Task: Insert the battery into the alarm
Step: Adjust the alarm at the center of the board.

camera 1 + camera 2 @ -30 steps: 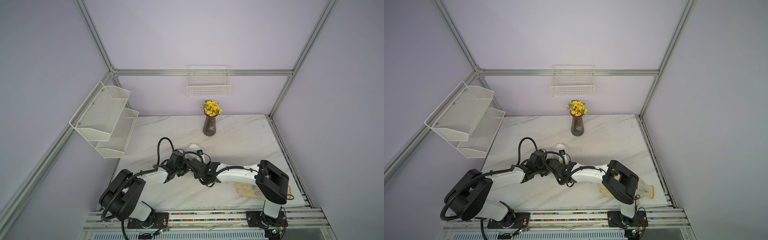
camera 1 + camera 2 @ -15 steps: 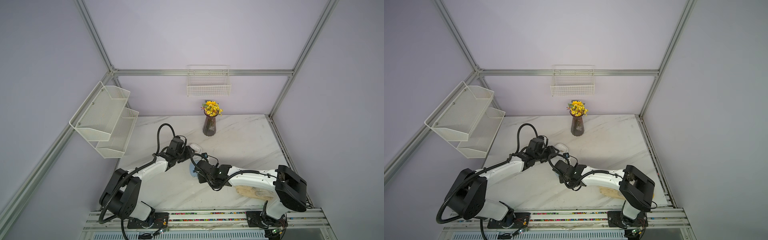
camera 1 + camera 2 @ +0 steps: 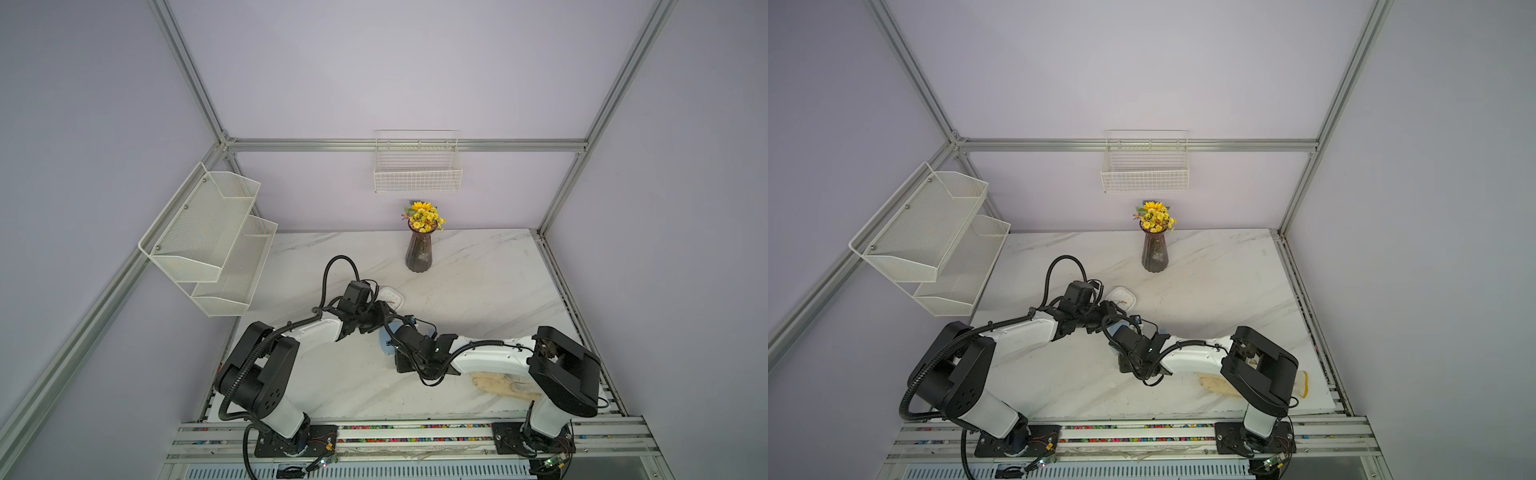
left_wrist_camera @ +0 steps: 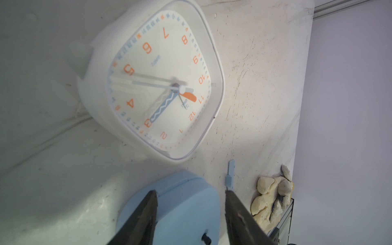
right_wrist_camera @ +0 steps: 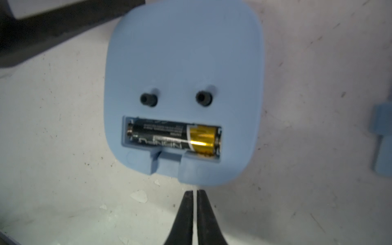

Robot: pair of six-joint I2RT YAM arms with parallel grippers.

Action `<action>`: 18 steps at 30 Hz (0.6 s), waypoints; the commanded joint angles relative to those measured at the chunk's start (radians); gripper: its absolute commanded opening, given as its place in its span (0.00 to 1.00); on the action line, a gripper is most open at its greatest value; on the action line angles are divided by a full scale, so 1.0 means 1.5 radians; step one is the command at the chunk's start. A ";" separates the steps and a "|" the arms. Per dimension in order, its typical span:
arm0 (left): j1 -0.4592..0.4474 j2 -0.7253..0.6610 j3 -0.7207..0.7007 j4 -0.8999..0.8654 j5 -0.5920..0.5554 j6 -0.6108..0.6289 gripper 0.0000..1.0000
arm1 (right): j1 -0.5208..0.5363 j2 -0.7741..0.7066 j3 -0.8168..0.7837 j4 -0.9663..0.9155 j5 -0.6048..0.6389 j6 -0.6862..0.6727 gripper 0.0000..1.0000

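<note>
The blue alarm [image 5: 184, 63] lies face down on the marble table, its back up and its compartment uncovered. The black and gold battery [image 5: 174, 137] lies inside that compartment. My right gripper [image 5: 195, 192] is shut on nothing, its tips just off the alarm's edge beside the compartment. My left gripper [image 4: 191, 193] is open over the alarm [image 4: 186, 210]: one finger crosses its back, the other stands just past its side. In a top view both wrists meet over the alarm [image 3: 385, 340], which is mostly hidden under them.
A white clock [image 4: 157, 84] with orange numbers lies face up just beyond the alarm. The loose blue compartment cover [image 4: 230, 174] rests on the table beside it. A cream glove [image 3: 505, 382] lies under the right arm. A vase of flowers [image 3: 419, 249] stands farther back.
The right arm is in nearly the same pose as half a second ago, still reaching across to the alarm. The left gripper has shifted slightly toward the blue alarm.
</note>
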 commanded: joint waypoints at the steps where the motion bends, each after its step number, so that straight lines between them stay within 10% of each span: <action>1: 0.002 0.000 0.002 0.030 0.035 0.022 0.53 | -0.018 0.007 -0.003 0.031 -0.003 0.030 0.10; 18: -0.031 -0.079 -0.111 0.085 0.081 -0.025 0.54 | -0.152 0.019 0.032 0.036 -0.015 -0.028 0.11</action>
